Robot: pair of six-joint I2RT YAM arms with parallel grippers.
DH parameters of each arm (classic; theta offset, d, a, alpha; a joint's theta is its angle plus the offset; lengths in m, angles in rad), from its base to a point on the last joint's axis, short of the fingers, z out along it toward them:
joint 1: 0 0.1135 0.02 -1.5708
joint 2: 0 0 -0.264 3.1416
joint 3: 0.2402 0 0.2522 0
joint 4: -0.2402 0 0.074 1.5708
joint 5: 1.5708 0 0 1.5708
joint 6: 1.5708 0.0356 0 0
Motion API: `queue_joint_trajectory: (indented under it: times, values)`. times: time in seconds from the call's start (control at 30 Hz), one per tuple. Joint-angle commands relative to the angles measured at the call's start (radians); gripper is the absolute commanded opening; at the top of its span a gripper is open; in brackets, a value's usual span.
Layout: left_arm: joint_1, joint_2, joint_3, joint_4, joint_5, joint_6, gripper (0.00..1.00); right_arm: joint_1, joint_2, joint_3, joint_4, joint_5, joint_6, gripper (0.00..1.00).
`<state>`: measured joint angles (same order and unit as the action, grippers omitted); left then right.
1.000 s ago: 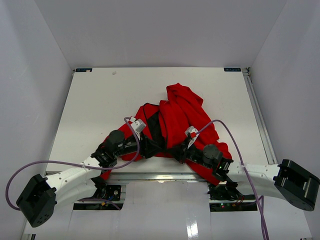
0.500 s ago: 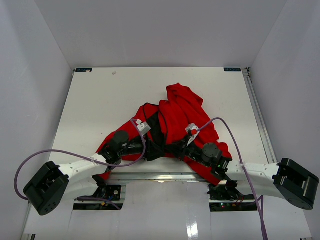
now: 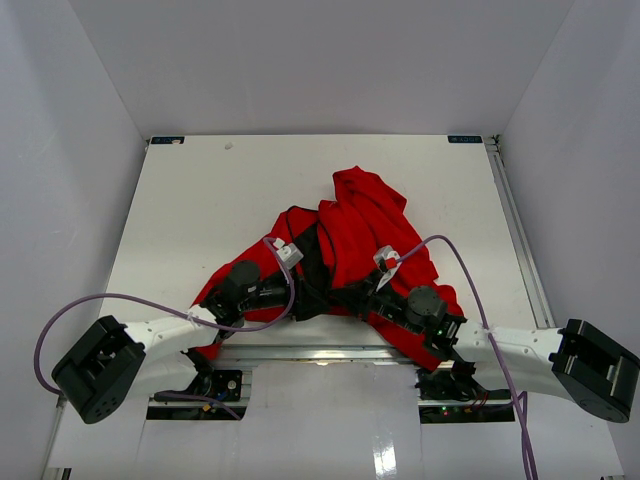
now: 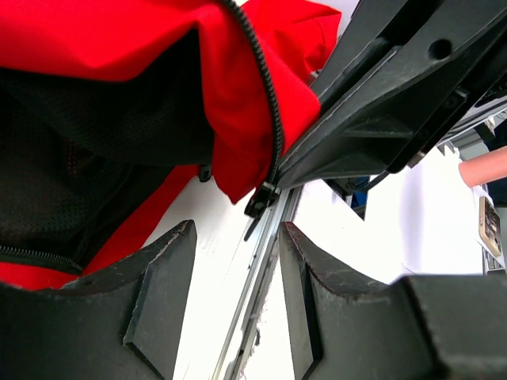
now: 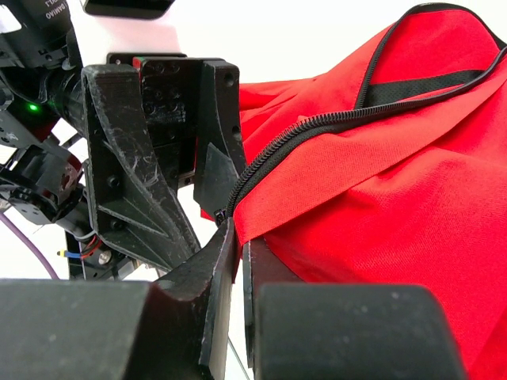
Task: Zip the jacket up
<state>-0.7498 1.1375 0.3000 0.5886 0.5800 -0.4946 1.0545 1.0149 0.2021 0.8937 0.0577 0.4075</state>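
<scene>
Jacket (image 3: 362, 225) lies crumpled at lower centre of the overhead frame, on the table (image 3: 200, 190). Right gripper (image 5: 240, 265) pinches its hem by the zipper (image 5: 317, 128); left gripper (image 4: 235, 261) has its fingers spread below the zipper end

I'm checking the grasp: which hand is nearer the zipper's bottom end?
Right. The right hand pinches the jacket at the zipper end; the left hand, open, faces it from just short.

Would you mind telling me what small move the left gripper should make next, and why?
Probably ease the left gripper forward and close on the zipper end, which hangs just ahead of its open fingers, while the right gripper pinches the jacket edge beside it.
</scene>
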Motion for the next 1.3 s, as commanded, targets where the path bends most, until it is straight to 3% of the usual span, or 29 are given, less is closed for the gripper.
queue_joint_trajectory:
  times: [0.0,0.2,0.4,0.53,0.83,0.93,1.07,1.1,1.27]
  values:
    - [0.0,0.001,0.014,0.066,0.014,0.006,0.56,0.004,-0.009,0.024,0.08,-0.017,0.007,0.08]
    - [-0.001,0.017,0.022,0.078,0.02,0.004,0.53,0.004,-0.006,0.019,0.088,-0.027,0.011,0.08]
    - [0.0,0.029,0.022,0.083,0.041,-0.002,0.23,0.004,-0.002,0.016,0.096,-0.016,0.013,0.08]
    - [0.0,0.039,0.022,0.067,0.052,-0.005,0.1,0.003,0.005,0.022,0.096,0.004,0.013,0.08]
    - [0.0,0.055,0.027,0.041,0.075,-0.006,0.02,0.003,0.019,0.052,0.091,0.036,0.001,0.08]
    - [0.0,0.057,0.031,0.024,0.067,-0.004,0.07,0.004,0.017,0.053,0.091,0.033,-0.003,0.08]
    - [-0.001,0.026,0.036,-0.033,0.019,-0.002,0.43,0.003,0.006,0.051,0.059,0.03,-0.018,0.08]
    - [0.0,0.013,0.032,-0.043,0.005,-0.008,0.47,0.002,0.001,0.047,0.042,0.036,-0.025,0.08]
    - [0.0,-0.047,0.023,-0.139,-0.052,-0.028,0.53,0.003,-0.031,-0.003,0.016,0.074,-0.044,0.08]
